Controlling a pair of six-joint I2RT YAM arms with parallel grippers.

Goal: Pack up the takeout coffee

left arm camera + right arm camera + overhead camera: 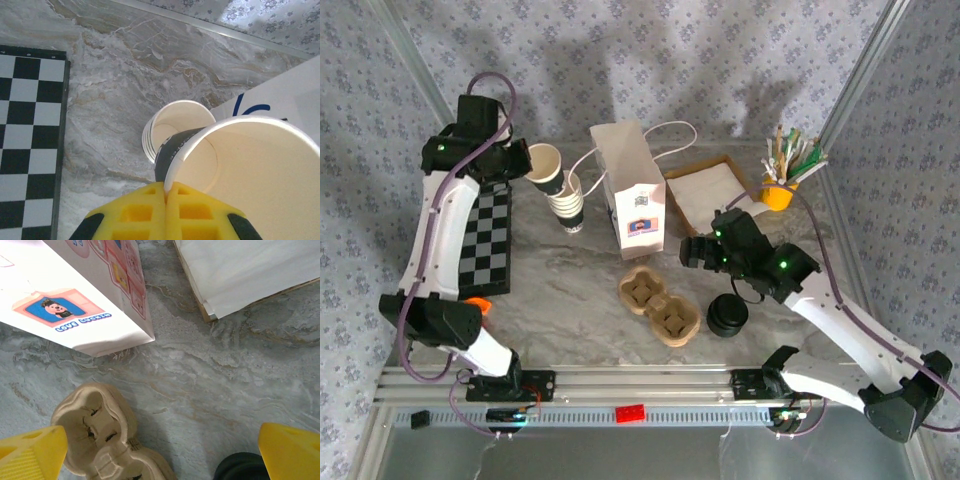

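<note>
Cream cup (pixel 545 166) lidless, tilted; pulp tray (pixel 658 305) empty.

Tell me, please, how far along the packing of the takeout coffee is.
Done: nothing is packed yet. In hand: the left gripper is shut on one cream paper cup beside the stack of lidless cups. Still to do: the brown pulp two-cup tray is empty, the black plastic lids sit stacked, the white paper bag waits; the right gripper is open.

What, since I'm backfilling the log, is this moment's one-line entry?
left gripper: shut on paper cup rim | right gripper: open, above table | pulp tray: empty | lid stack: beside tray
</note>
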